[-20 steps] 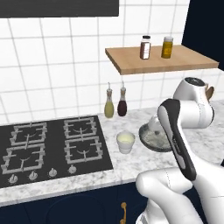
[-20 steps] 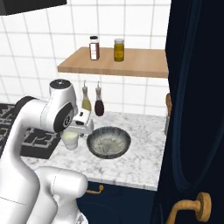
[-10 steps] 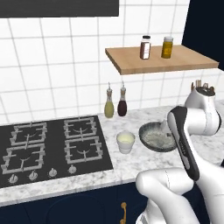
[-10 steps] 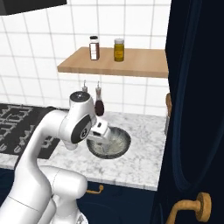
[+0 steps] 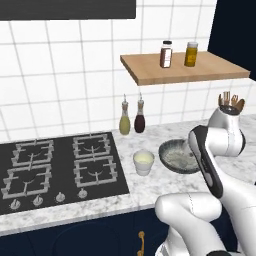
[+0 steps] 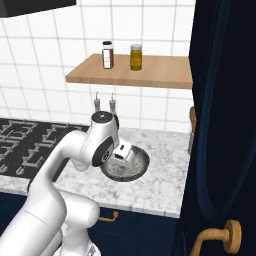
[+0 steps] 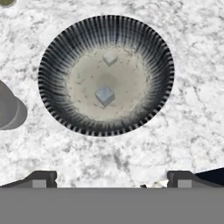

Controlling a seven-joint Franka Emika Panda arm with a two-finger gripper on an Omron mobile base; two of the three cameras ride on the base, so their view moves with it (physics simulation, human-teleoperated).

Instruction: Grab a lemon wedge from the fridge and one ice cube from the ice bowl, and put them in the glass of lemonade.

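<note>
Grey ice cubes [image 7: 104, 94] sitting in the bowl [image 7: 57, 52] are looking tiny, light and probably slippery, so the wide-open gripper [image 7: 109, 179] hovering above should be pinching the middle cube's flat sides.

On the counter [image 5: 150, 187], the glass of lemonade [image 5: 143, 162] sits just right of the stove [image 5: 57, 167], and the ice bowl [image 5: 176, 156] lies just right of the glass. Two ice cubes [image 7: 105, 94] rest in the bowl, one near its middle, the other apart from it. Two bottles [image 5: 132, 117] stand side by side at the far wall behind the glass. Above them hangs a shelf [image 5: 182, 72] carrying two jars [image 5: 177, 54]. A utensil jar [image 5: 230, 102] stands far right of the bowl.
</note>
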